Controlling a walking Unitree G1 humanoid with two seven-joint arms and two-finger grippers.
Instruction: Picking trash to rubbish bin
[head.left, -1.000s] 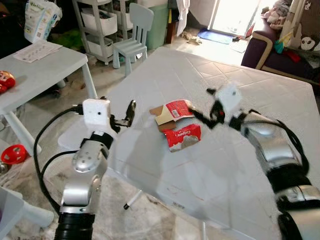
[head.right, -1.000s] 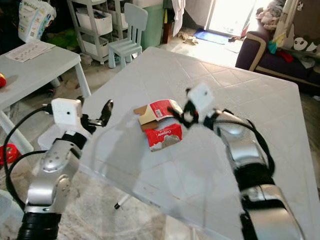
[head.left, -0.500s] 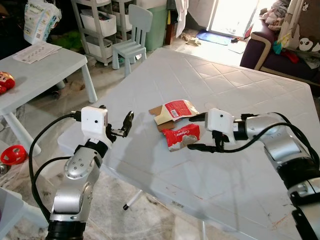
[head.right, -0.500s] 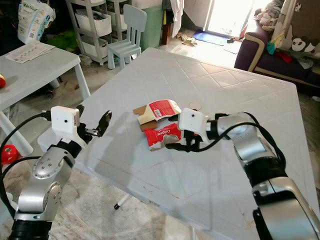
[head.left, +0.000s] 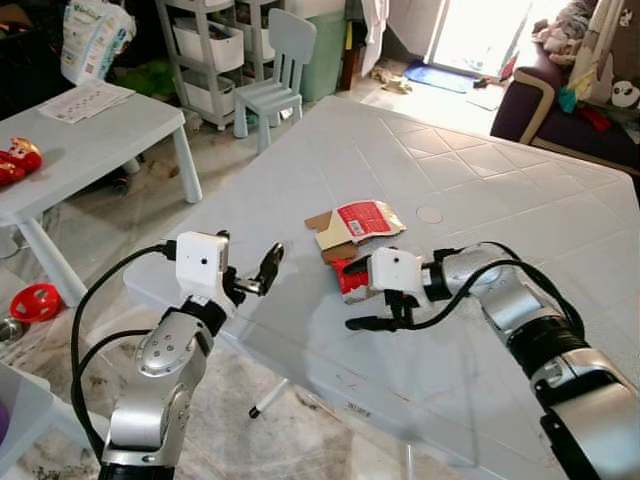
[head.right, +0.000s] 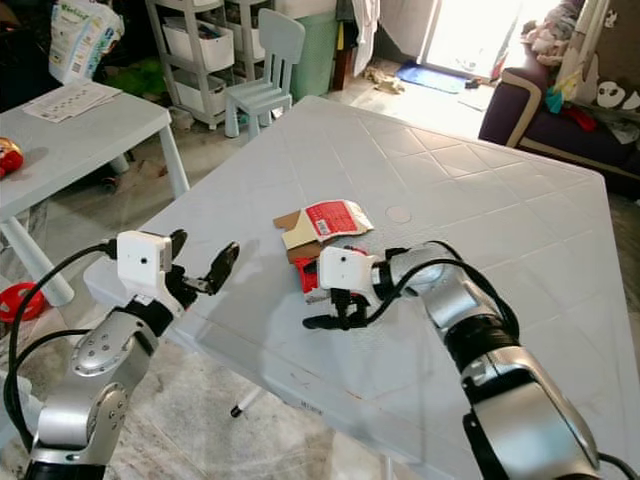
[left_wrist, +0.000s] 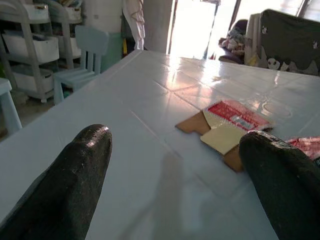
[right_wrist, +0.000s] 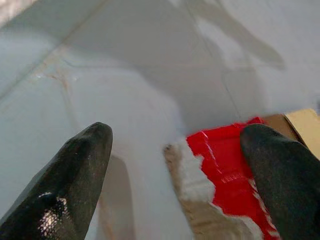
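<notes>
Partly behind right gripper, red wrapper, carton

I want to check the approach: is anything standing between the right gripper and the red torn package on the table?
Nothing visible does. The right gripper is open just over the red package, with bare table below.

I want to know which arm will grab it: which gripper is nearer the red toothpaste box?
Right. The right gripper hangs open right beside the red toothpaste box, its fingers reaching past it. The left gripper is open near the table edge, well apart.
</notes>
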